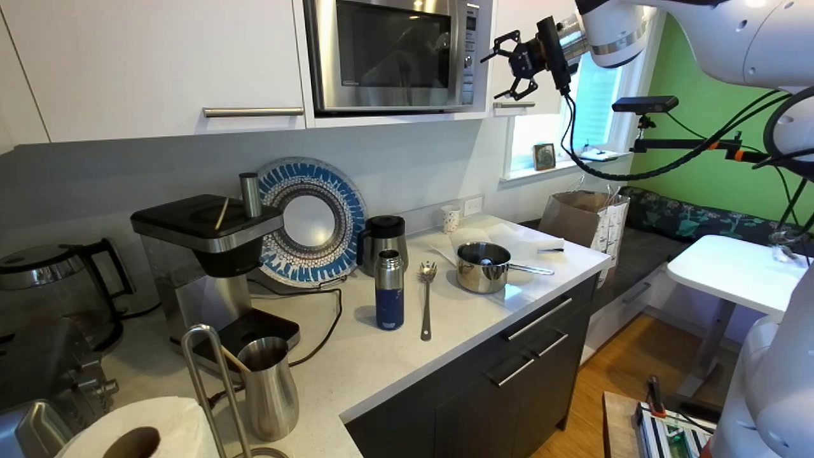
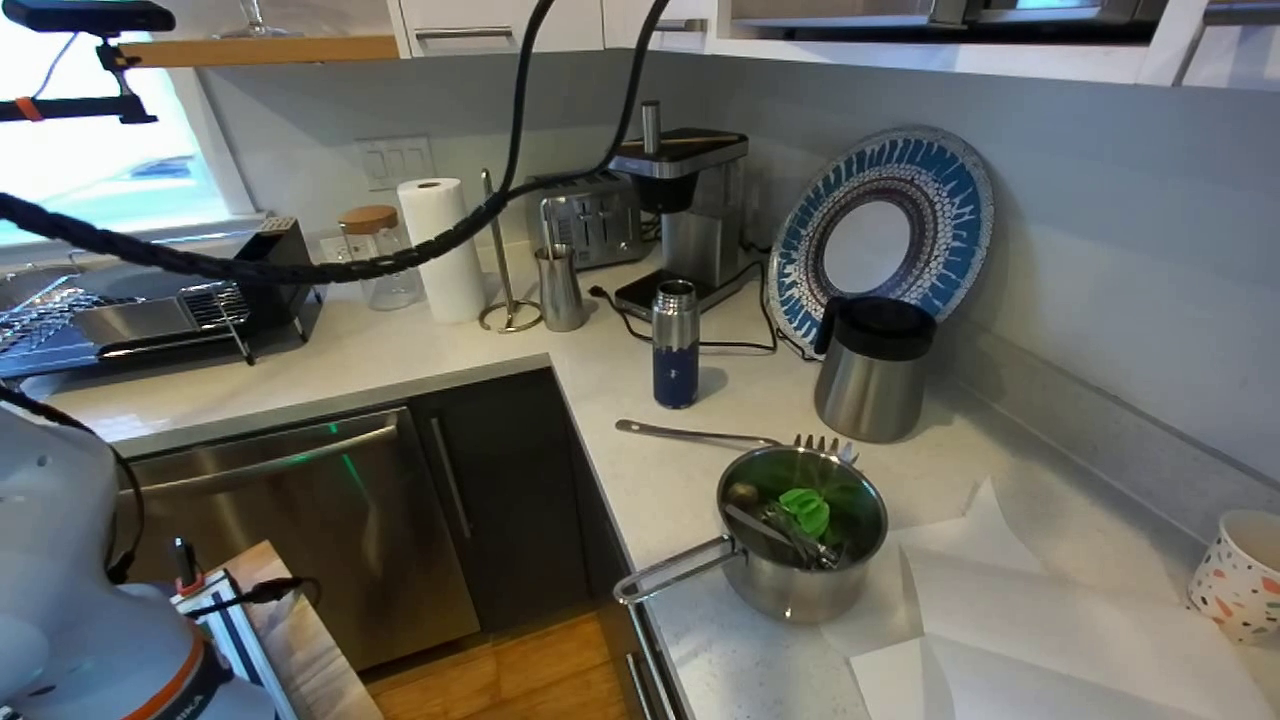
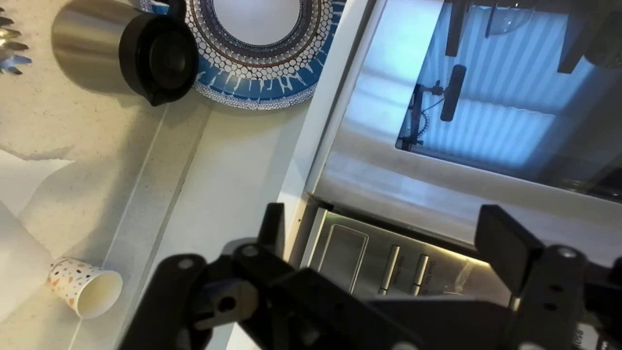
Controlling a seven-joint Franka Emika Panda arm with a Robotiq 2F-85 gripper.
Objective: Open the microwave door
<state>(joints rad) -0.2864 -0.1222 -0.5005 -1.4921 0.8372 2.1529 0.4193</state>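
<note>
The microwave (image 1: 470,54) is a steel oven set between white cabinets. Its door (image 1: 394,48) has a dark window in a silver frame and looks shut or nearly shut in an exterior view. Only the microwave's lower edge (image 2: 1060,14) shows in an exterior view. In the wrist view, the door (image 3: 437,182) reflects a window, and a dark gap separates it from the control strip (image 3: 364,253). My gripper (image 1: 488,79) is open and empty, just right of the microwave. In the wrist view, its fingers (image 3: 383,209) spread across the control strip and the door's edge; contact cannot be told.
Below stand a coffee machine (image 1: 203,222), a round patterned plate (image 1: 308,222), a steel jug (image 1: 386,245), a blue bottle (image 1: 390,296) and a pot (image 1: 483,270). A paper cup (image 3: 87,284) is by the wall. Cabinet handles (image 1: 254,112) stick out beside the microwave. A cable (image 1: 636,175) hangs from the wrist.
</note>
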